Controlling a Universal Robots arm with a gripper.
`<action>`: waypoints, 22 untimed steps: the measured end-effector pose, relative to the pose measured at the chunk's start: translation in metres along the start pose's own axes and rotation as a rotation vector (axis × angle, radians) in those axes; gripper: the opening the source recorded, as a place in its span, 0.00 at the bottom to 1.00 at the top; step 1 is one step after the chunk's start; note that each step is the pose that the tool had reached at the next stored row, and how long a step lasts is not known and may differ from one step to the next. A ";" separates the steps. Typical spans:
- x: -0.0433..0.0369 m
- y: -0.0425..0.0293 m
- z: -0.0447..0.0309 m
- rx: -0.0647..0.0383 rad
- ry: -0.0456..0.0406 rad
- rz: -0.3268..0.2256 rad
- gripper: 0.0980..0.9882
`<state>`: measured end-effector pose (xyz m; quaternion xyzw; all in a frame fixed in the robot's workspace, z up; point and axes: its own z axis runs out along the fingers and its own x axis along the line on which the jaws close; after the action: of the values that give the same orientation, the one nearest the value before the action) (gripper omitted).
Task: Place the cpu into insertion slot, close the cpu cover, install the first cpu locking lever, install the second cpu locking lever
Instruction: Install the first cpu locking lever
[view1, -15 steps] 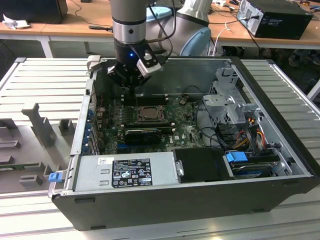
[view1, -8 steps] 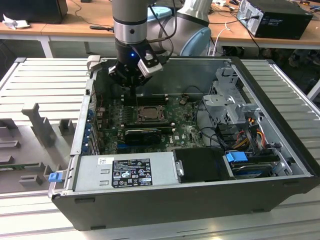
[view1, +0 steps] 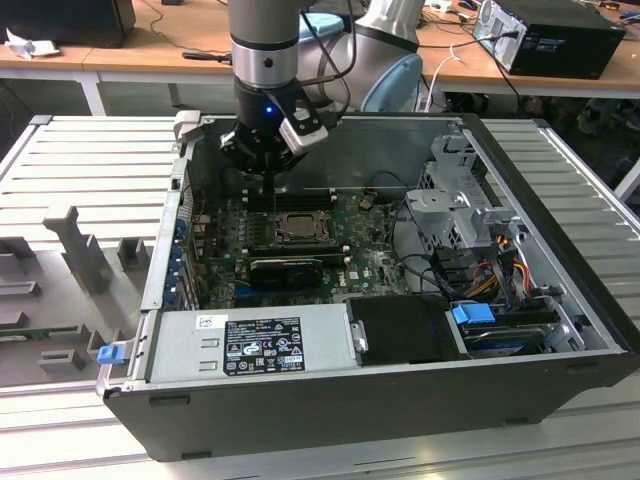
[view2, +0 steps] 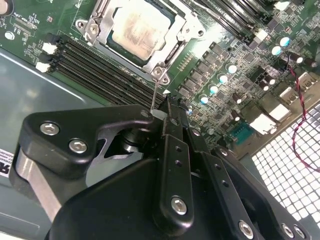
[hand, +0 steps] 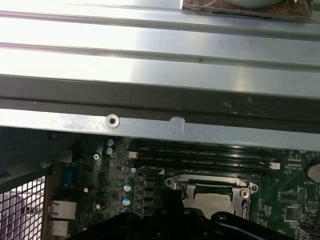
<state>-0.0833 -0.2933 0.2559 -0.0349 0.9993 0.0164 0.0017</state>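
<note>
The cpu (view2: 136, 27) lies in its socket on the motherboard, pale metal top up, and also appears in the exterior view (view1: 298, 229) and the first wrist view (hand: 212, 202). The cpu cover (view2: 184, 34) lies flat around it as a metal frame. A thin wire locking lever (view2: 155, 94) rises from the socket's corner screw up to my gripper (view2: 164, 111), whose fingers are shut on its tip. In the exterior view my gripper (view1: 272, 190) hangs just behind the socket, near the case's rear wall.
Memory slots (view2: 95, 60) run along the socket's side. A long black card (view1: 285, 268) sits in front of the socket, with the power supply (view1: 255, 340) nearer still. Drive cage (view1: 465, 210) and cables fill the exterior view's right. The case wall (hand: 160, 100) stands close behind.
</note>
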 end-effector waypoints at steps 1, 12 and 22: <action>-0.0005 0.0000 0.0000 0.000 0.0000 0.000 0.01; -0.0098 -0.0007 0.0001 0.000 0.0000 0.000 0.01; -0.0220 -0.0016 0.0002 0.000 0.0000 0.000 0.01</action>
<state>-0.0612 -0.2933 0.2557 -0.0348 0.9993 0.0165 0.0016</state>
